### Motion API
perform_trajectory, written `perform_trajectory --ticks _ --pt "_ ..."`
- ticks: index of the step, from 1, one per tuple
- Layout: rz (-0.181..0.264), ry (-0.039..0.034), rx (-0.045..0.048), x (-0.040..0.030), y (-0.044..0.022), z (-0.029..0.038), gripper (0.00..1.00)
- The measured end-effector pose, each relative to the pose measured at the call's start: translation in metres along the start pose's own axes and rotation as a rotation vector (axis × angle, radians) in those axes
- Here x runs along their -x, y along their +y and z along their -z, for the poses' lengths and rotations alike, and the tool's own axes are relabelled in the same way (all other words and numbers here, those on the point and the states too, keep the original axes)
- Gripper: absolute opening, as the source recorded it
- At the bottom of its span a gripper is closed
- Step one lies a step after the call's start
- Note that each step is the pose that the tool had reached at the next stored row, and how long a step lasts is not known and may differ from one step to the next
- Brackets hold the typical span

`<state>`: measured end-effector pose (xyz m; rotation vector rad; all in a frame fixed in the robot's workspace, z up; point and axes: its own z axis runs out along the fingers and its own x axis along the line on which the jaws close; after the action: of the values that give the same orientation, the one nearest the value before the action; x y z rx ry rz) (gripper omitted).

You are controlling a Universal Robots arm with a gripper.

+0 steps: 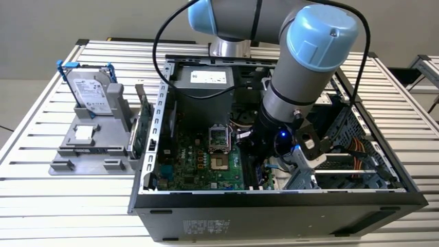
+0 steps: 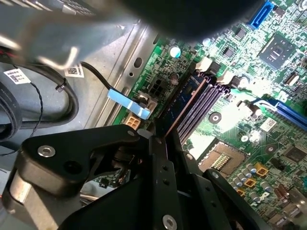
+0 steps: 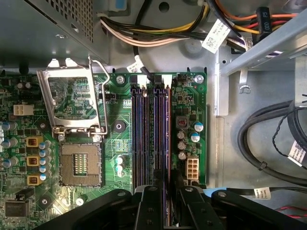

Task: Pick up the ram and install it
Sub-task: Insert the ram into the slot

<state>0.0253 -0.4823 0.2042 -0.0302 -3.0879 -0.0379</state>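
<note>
Ram going into its slot, gripper low inside the open PC case (image 1: 384, 198).

Open gripper straddles what looks like the ram (image 3: 166, 143), standing on edge in the slot nearest the case wall among the memory slots (image 3: 144, 139); it should press straight down, stick square to the end latches (image 3: 166, 81), CPU socket (image 3: 80, 165) beyond.
</note>
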Motion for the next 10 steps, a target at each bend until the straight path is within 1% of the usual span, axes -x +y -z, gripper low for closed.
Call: perform_trajectory --ticks 4,10 --pt "0.000 0.0000 0.0001 -0.0001 0.0001 0.0030 1.00" --pt "0.000 0.0001 -0.0021 -0.0009 0.0004 0.0151 1.00"
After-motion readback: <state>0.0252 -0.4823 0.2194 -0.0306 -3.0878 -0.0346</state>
